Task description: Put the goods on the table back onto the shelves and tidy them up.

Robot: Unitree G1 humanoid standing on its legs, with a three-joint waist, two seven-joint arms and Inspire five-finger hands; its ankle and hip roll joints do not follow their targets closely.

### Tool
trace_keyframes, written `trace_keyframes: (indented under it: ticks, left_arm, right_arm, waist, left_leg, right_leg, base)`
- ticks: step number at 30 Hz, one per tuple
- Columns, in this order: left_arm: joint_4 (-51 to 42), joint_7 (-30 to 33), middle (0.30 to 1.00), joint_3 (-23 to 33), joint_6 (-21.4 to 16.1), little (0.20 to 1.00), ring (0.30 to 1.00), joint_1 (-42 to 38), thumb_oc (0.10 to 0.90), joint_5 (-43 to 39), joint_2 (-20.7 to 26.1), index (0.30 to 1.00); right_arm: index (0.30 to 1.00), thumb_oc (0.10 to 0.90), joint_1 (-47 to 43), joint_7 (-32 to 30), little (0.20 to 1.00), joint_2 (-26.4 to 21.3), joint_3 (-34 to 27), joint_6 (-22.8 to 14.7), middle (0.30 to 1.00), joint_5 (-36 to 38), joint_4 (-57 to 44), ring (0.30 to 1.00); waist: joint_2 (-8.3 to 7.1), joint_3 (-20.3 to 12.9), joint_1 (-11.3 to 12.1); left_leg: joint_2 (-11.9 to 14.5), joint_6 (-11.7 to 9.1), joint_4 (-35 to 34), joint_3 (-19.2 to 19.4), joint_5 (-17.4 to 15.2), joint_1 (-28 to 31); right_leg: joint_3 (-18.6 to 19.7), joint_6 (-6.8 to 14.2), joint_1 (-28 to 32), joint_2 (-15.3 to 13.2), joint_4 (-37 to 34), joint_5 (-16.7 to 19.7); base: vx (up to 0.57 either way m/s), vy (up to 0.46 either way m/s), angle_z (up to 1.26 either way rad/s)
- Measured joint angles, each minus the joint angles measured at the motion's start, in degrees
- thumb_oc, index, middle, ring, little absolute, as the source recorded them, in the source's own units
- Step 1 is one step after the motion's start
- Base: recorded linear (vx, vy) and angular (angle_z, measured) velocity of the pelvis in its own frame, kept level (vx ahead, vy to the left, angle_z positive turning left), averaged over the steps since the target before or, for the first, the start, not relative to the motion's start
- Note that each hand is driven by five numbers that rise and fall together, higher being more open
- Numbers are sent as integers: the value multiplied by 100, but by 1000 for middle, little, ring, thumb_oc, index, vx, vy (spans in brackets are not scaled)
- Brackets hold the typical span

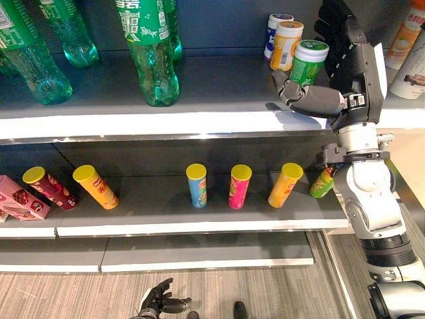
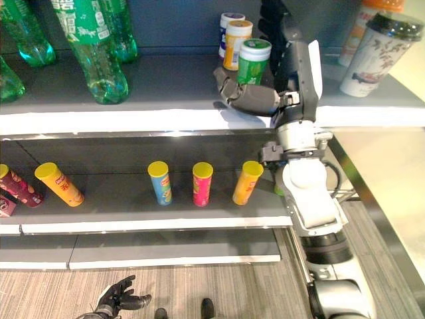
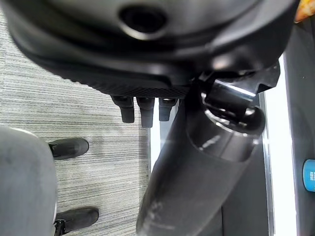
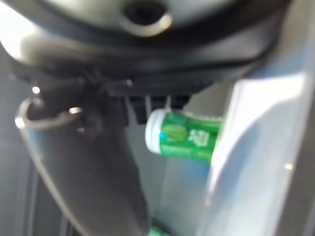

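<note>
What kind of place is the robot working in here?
Probably a shop aisle or a mock retail setup. Grey tiered shelves carry goods in rows: green bottles on the upper level, snack tubes lined up below, small canisters beside the right robot hand.

Green bottles (image 1: 154,60) stand at eleven o'clock. Yellow-lidded tubes (image 1: 238,186) line up near centre, with a pink box (image 1: 20,199) at nine and striped floor (image 1: 265,292) at six.

green jar (image 1: 309,61) upright, top shelf (image 1: 199,113)
</note>
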Motion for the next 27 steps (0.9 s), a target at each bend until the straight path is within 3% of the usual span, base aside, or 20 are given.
trace_keyframes:
  ticks: [14, 20, 21, 23, 26, 27]
  left_arm:
    - [68, 13, 900, 39, 6, 900, 900, -8, 800, 0, 1, 900]
    - [-454, 10, 900, 39, 54, 900, 900, 174, 800, -23, 35, 900]
    - [-474, 8, 900, 48, 61, 900, 900, 164, 800, -55, 36, 900]
    - [-844, 5, 900, 60, 53, 900, 900, 245, 800, -103, 58, 900]
    - [-807, -10, 900, 71, 52, 900, 900, 279, 800, -102, 69, 900]
    - [-797, -40, 900, 99, 48, 900, 900, 283, 800, -103, 76, 900]
  right_arm:
    - [900, 800, 0, 2, 900, 0, 43, 3, 900, 0, 8, 900]
    - [900, 800, -3, -2, 900, -88, 6, 4, 900, -139, -13, 900]
    - [900, 800, 12, -22, 900, -166, -19, 36, 900, -248, -73, 900]
    - [900, 800, 230, -48, 900, -850, -256, 113, 900, -457, -326, 900]
    - [900, 800, 459, -157, 900, -922, -534, 94, 900, -414, -336, 900]
    - [900, 800, 550, -145, 900, -1143, -613, 55, 900, -371, -345, 900]
  waist:
    - [0, 0, -1]
    - [7, 4, 15]
    - [6, 4, 15]
    - [14, 24, 99]
    - [12, 31, 142]
    - [9, 45, 155]
  left_leg:
    - [0, 0, -2, -3, 0, 15]
    - [-1, 0, -8, -7, 0, 7]
    - [-2, 0, -11, -14, -2, -5]
    - [-21, 4, -12, -62, 0, -118]
    - [-30, 25, 4, -60, 13, -131]
    - [-36, 25, 4, -79, 13, -159]
  right_leg:
    - [-4, 0, 17, 0, 0, 0]
    - [-10, 0, 14, -4, -1, 0]
    - [-14, 1, 5, -3, -2, -1]
    - [-69, 11, -89, -23, 0, 5]
    - [-76, -7, -99, -30, 6, 24]
    - [-88, -17, -116, -35, 25, 31]
  base:
    - [0, 0, 0]
    - [0, 0, 0]
    - [8, 33, 6]
    - [13, 23, 11]
    - [-15, 11, 3]
    - [-1, 14, 5]
